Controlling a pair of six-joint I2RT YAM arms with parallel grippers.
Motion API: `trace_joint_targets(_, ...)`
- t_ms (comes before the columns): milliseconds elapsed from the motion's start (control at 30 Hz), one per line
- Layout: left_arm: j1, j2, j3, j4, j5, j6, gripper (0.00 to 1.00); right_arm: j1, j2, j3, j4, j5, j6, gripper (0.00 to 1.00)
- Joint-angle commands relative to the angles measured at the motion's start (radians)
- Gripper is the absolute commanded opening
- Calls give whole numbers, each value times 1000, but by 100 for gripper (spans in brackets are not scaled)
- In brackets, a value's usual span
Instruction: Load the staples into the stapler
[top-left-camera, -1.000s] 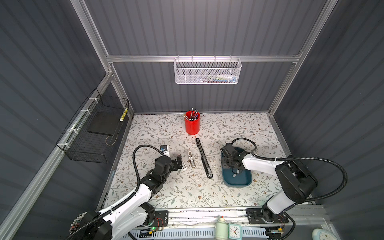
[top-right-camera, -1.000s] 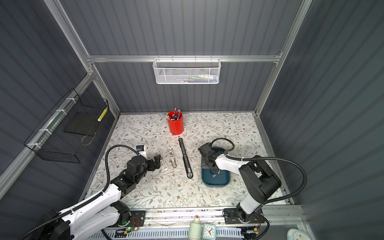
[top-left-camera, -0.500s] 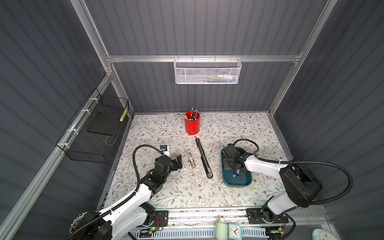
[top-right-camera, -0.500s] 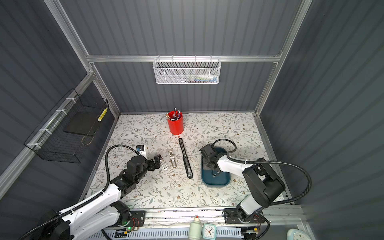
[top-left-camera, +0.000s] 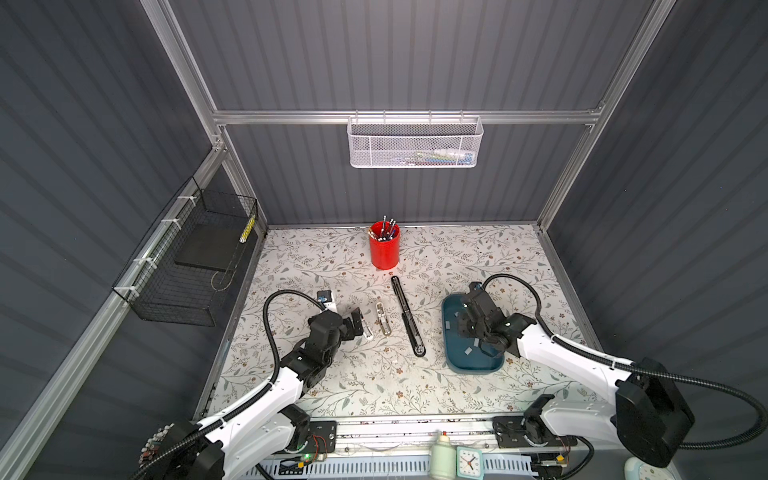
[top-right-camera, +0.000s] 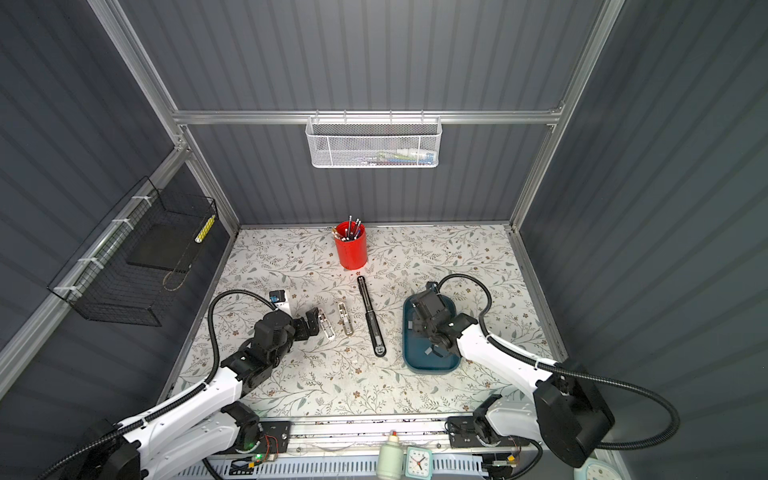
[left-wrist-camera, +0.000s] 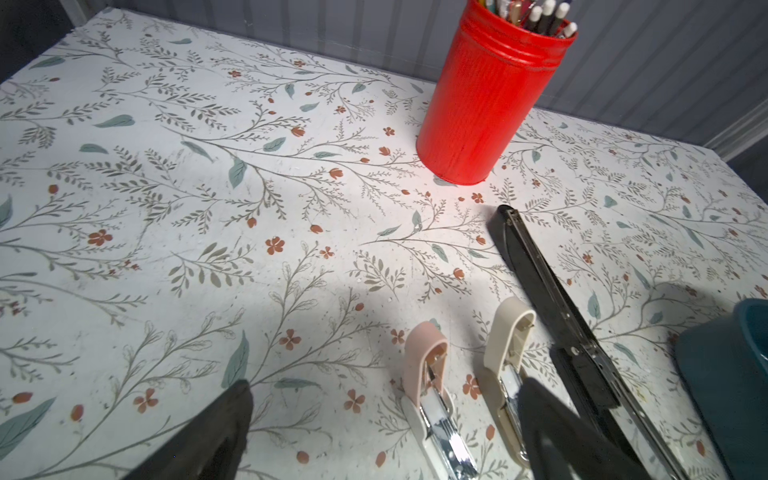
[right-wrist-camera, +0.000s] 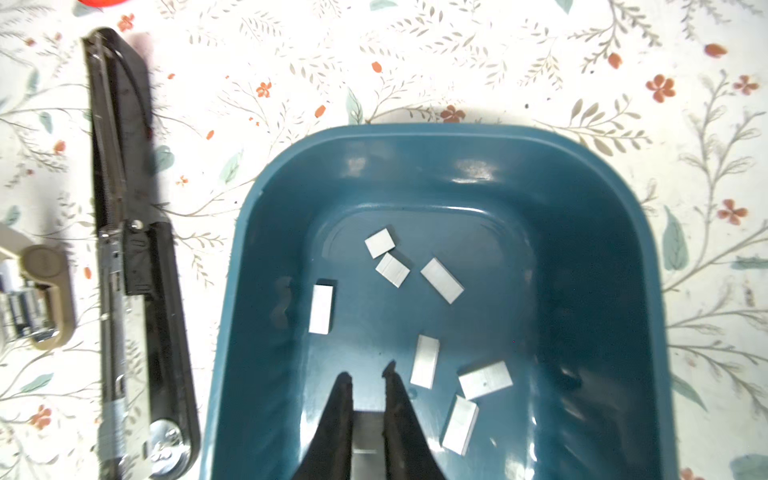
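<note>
Right gripper (right-wrist-camera: 368, 372), jaws nearly together, pinches one staple strip (right-wrist-camera: 368, 432) inside the teal tray (right-wrist-camera: 582, 187); other staples (right-wrist-camera: 441, 279) lie scattered just beyond.

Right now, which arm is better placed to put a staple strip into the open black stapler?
Right. The right tool pinches a staple strip in the blue tray, beside the black stapler. The left tool hangs open and empty by the small staplers.
</note>
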Motion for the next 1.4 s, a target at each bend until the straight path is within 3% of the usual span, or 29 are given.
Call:
trace_joint_targets(0, 6, 12, 35, -46, -65, -51, 100, 21, -41, -2, -33, 14, 14, 15)
trace_joint_targets(100, 25, 2, 27, -45, -50, -78, 100, 57, -72, 15, -45, 33, 19, 15)
trace_joint_targets(267, 137, -12, 14, -78, 33, -149, 100, 169, -85, 77, -58, 85, 35, 15)
trace_joint_targets(567, 144, -173, -28, -58, 141, -160, 100, 377, 14, 213, -58, 183, 91, 15)
trace_joint_targets(667, 144, -199, -39, -72, 118, -189, 100, 423, 55, 233, -18, 207, 122, 15)
trace_joint_targets(833, 144, -208, -59, -186, 84, -399, 100, 490, 150, 288, 27, 240, 157, 14)
trace_joint_targets(1067, 145, -233, -51, -218, 98, -385, 100, 531, 300, 364, 52, 274, 172, 14)
trace_joint_targets(1367, 144, -327, -90, -263, -66, -410, 100, 522, 448, 435, 148, 259, 74, 14)
